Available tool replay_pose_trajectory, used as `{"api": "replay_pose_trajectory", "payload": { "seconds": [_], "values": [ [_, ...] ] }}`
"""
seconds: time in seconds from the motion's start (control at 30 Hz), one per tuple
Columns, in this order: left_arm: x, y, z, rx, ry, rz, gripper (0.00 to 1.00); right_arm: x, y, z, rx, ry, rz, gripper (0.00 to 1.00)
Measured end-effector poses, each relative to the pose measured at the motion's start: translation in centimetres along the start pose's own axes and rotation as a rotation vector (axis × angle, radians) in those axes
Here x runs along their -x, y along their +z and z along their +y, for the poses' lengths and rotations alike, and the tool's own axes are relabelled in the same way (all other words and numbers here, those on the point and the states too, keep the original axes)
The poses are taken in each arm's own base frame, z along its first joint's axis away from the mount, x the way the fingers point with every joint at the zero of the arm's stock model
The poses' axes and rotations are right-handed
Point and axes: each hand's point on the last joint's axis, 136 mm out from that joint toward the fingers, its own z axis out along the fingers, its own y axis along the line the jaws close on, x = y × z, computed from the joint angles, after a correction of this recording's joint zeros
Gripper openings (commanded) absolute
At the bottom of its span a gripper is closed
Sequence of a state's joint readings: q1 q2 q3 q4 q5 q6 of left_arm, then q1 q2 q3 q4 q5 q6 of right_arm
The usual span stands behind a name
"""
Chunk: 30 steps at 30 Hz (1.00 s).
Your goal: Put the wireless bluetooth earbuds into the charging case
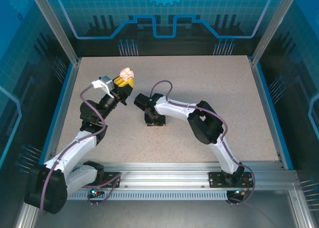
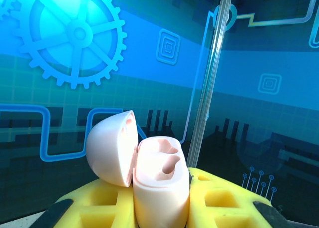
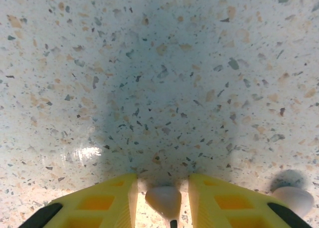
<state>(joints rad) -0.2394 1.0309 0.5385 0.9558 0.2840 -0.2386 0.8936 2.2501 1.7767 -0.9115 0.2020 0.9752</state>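
At the bottom of my right wrist view, the right gripper (image 3: 162,180) stands narrowly parted around a pale pink earbud (image 3: 164,200), with a slim gap on either side. A second pale earbud (image 3: 295,199) lies at lower right on the speckled table (image 3: 159,63). Farther off, upper left of centre in the top view, my left gripper (image 1: 124,80) pinches the pink charging case (image 1: 128,73), its lid (image 2: 112,148) open.

We're seeing a pale pink charging case (image 2: 157,188), bright yellow fingers (image 3: 99,205) on the right gripper (image 3: 163,182), a whitish-pink earbud (image 3: 164,200), cream table (image 3: 159,88) with dark and orange flecks, blue gear-print backdrop (image 2: 70,33).
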Motion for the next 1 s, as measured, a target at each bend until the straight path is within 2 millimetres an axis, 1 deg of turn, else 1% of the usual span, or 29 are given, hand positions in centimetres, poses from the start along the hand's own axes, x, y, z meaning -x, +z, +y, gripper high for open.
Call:
{"api": "replay_pose_trajectory", "payload": {
  "seconds": [0.2,0.3,0.47,0.5,0.67,0.77,0.83,0.9,1.0],
  "values": [
    [0.0,0.0,0.0,0.001,0.000,0.000,0.00,0.0,0.0,0.1,0.005,0.003,-0.002,0.28],
    [0.0,0.0,0.0,0.001,-0.001,-0.001,0.00,0.0,0.1,0.2,0.007,0.004,-0.002,0.22],
    [0.0,0.0,0.0,0.001,-0.016,0.000,0.00,0.0,0.0,0.1,0.019,0.013,-0.011,0.18],
    [0.0,0.0,0.0,0.001,-0.019,0.000,0.00,0.0,-0.1,0.1,0.022,0.013,-0.013,0.15],
    [-0.2,-0.1,0.1,0.002,-0.027,0.004,0.00,-0.1,-0.2,-0.2,0.033,0.015,-0.025,0.14],
    [-0.2,-0.1,0.1,0.003,-0.027,0.004,0.00,-0.5,-0.4,-0.8,0.028,0.014,-0.025,0.14],
    [-0.2,-0.1,0.1,0.003,-0.027,0.004,0.00,-0.7,-0.7,-1.3,0.022,0.013,-0.027,0.14],
    [-0.3,-0.1,0.1,0.004,-0.028,0.007,0.00,-0.7,-1.6,-1.6,0.031,0.010,-0.040,0.14],
    [-0.2,-0.1,0.0,0.003,-0.028,0.006,0.00,-0.2,-3.6,-2.0,0.060,0.012,-0.076,0.14]
  ]
}}
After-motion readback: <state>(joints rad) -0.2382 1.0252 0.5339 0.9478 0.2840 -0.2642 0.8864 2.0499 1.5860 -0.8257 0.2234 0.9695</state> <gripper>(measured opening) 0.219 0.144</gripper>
